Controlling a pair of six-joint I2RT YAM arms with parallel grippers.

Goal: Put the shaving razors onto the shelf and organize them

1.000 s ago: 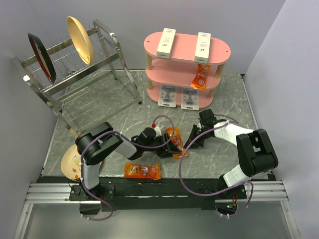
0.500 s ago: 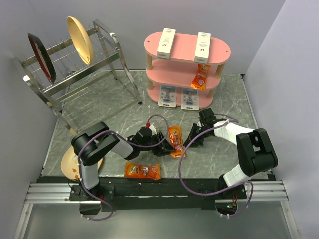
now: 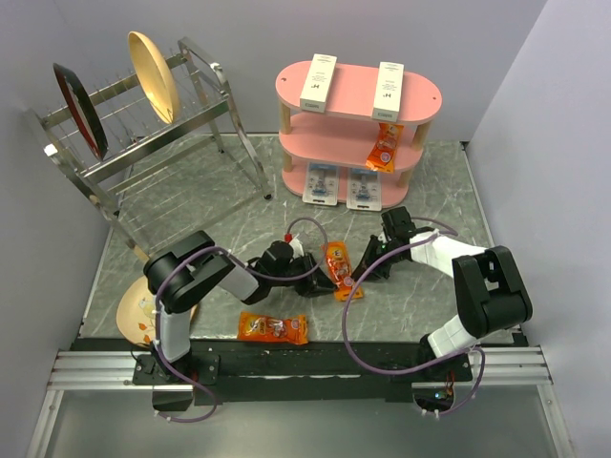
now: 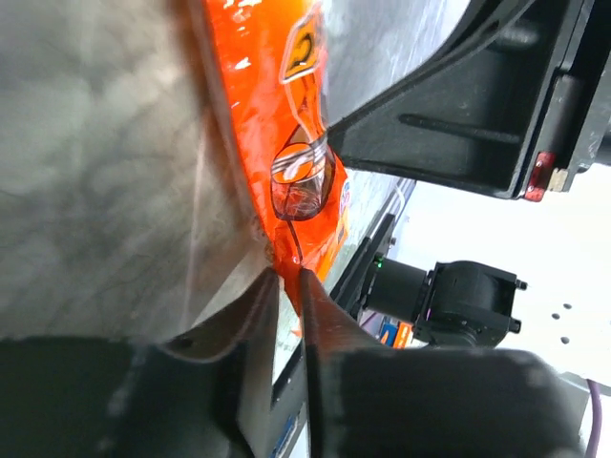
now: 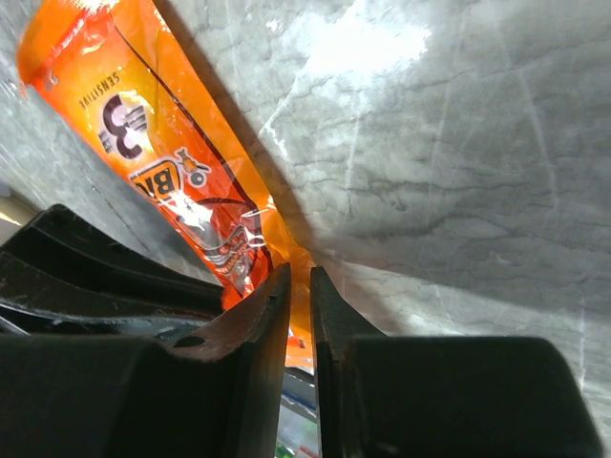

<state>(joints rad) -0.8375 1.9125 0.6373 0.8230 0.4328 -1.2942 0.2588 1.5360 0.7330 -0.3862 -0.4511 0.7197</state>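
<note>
Left hand (image 4: 286, 284): clenched on an edge of an orange packet (image 3: 337, 260), which lies on the table (image 3: 220, 224) well in front of the shelf (image 3: 427, 95). Only a thin strip of foil sits between the fingers, so rate this grip as shallow.

Right hand (image 5: 298, 279): likewise clenched on the same packet, from the opposite side, again by a narrow strip. Both grips appear to sit toward the packet's end farther from the shelf.

Task items: the orange packets are the shaving razors; two other packs are at the shelf's bottom board, side by side, faces outward, apparently leaning at its front edge. Neither hand touches them. You cannot tell from above whether they rest fully on the board.

Assessment: the packet is a task item; you appear to be gripping it.

Recommendations:
1. Do not pull with both hands at once. Opposing tugs on two edges may tear the foil or strip one grip. Decide which hand carries, and release the other before lifting.
2. Take a deeper bite if the edge creeps out.
3. Lift straight up before travelling toward the shelf, since the two hands are crowded together.
4. If you send it to the middle board, beside the packet (image 3: 385, 148) already there, come in over the two other packs, not through them. A brush could knock them off the bottom board.
</note>
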